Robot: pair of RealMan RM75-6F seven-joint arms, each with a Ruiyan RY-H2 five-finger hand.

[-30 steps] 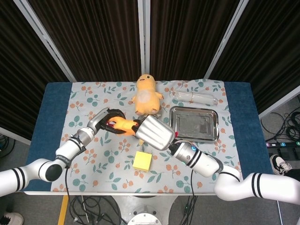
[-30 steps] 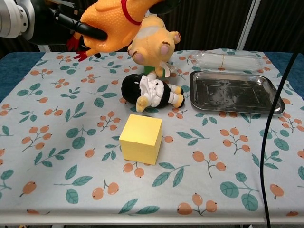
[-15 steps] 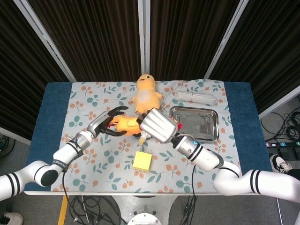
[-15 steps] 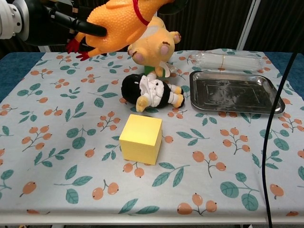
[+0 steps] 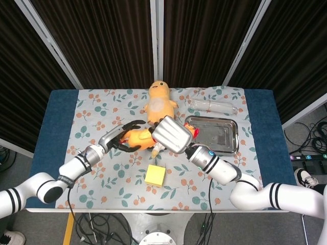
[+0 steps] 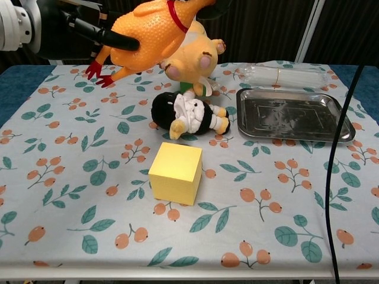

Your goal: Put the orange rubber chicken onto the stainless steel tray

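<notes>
- Floral tablecloth (image 6: 71,177); stainless steel tray (image 6: 290,112) near its right edge, bare.
- My right hand (image 5: 171,135) grips the orange rubber chicken (image 6: 151,29) aloft.
- My left hand (image 5: 122,137): fingers spread, holding nothing.
- Remaining: carry, set down.

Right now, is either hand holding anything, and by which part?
The rubber chicken is held in the air: the right hand covers its head end, and the left hand's fingers lie on its rear body near the legs.

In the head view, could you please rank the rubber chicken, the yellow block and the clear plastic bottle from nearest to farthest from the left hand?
From the left hand:
1. Rubber chicken, at its fingers.
2. Yellow block, front centre.
3. Clear plastic bottle, back right.
</notes>
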